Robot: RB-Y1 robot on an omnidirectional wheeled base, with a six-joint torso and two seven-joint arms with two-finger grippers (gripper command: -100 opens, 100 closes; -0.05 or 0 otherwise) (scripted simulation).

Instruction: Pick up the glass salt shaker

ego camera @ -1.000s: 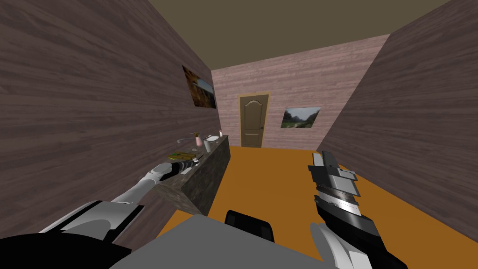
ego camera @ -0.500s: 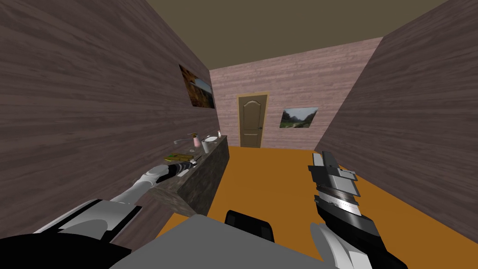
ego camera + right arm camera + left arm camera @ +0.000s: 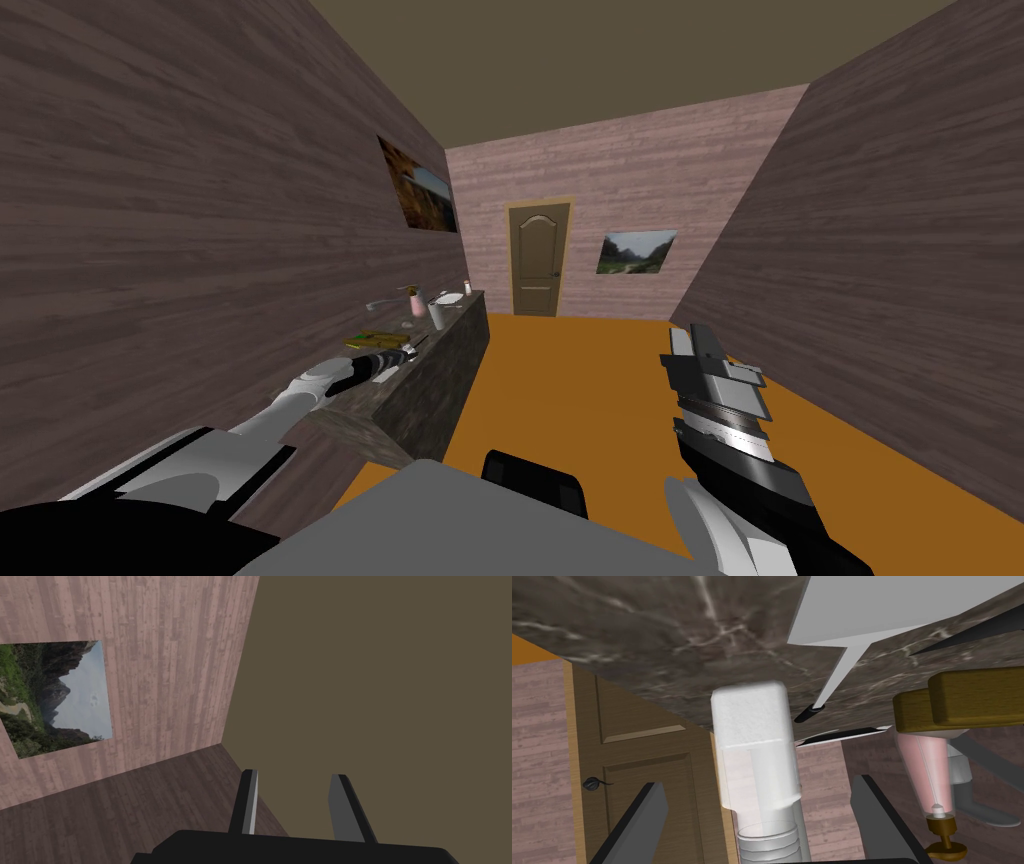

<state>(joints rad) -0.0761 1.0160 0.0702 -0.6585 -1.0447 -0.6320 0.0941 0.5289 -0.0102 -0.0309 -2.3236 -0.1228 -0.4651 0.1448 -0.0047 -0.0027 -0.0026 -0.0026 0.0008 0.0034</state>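
The salt shaker (image 3: 755,751) is clear with white salt inside and a ribbed cap at the end nearest my hand. It stands on a dark marbled counter (image 3: 662,641). My left gripper (image 3: 758,782) is open, with the shaker between its fingers (image 3: 643,811); a gap shows on each side of it. In the head view the left gripper (image 3: 405,351) reaches over the counter (image 3: 440,375) along the left wall. My right gripper (image 3: 712,362) is held up at the right over the orange floor, its fingers (image 3: 248,801) a narrow gap apart with nothing between them.
A pink dispenser bottle (image 3: 929,776) with a brown pump stands well beyond the shaker, and a white flat piece (image 3: 872,611) lies past it. Farther along the counter are a cup (image 3: 438,314) and a plate (image 3: 450,298). A brown door (image 3: 539,258) closes the room's far end.
The whole head view has slid slightly left, so I have shifted. My left gripper stays over the counter's near part. The right arm has not moved.
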